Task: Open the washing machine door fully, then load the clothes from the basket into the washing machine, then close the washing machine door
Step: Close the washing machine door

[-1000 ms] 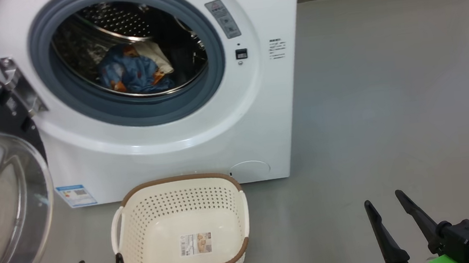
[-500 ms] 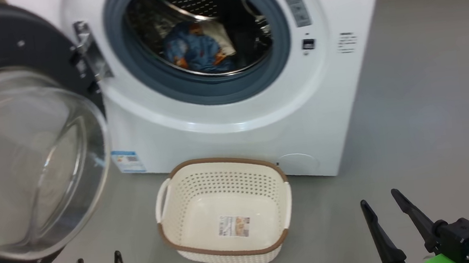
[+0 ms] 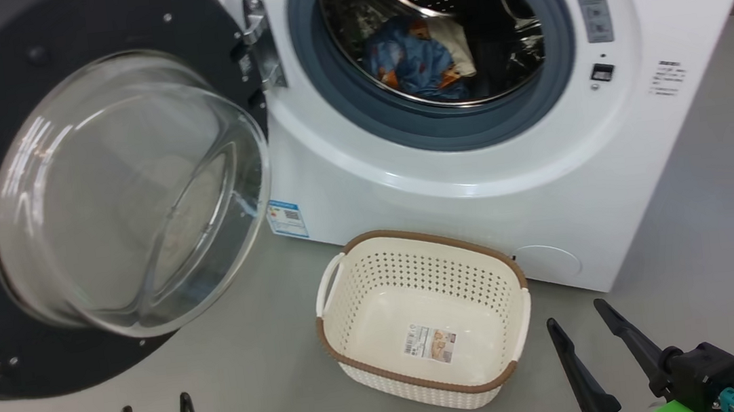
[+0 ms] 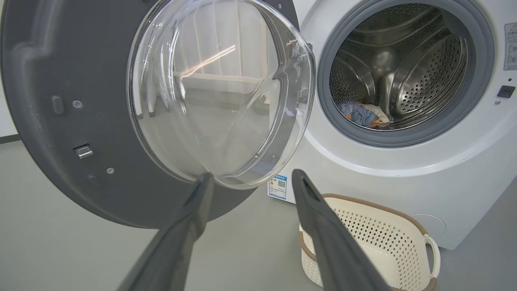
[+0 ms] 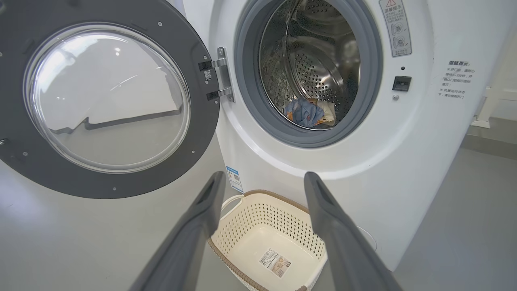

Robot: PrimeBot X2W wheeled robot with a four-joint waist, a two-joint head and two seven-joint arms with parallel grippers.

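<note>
The white washing machine [image 3: 473, 181] stands with its black round door [image 3: 19, 79] swung wide open to the left, glass bowl bulging toward me. Blue and cream clothes [image 3: 416, 57] lie inside the steel drum, seen too in the left wrist view as clothes [image 4: 363, 115] and in the right wrist view as clothes [image 5: 309, 111]. The white basket [image 3: 348, 283] with a brown rim sits on the floor before the machine, holding just a label. My left gripper [image 3: 153, 409] is open at the lower left, nothing between its fingers. My right gripper [image 3: 577, 324] is open beside the basket's right.
Grey floor [image 3: 715, 210] spreads to the right of the machine and in front of the basket. The open door [image 4: 48, 105] overhangs the floor on the left, close above my left gripper's fingers [image 4: 198, 202]. A blue energy sticker [image 3: 286, 219] marks the machine's lower front.
The camera has turned left, so machine, door and basket sit further right in the picture. Both grippers stay open in the same corners.
</note>
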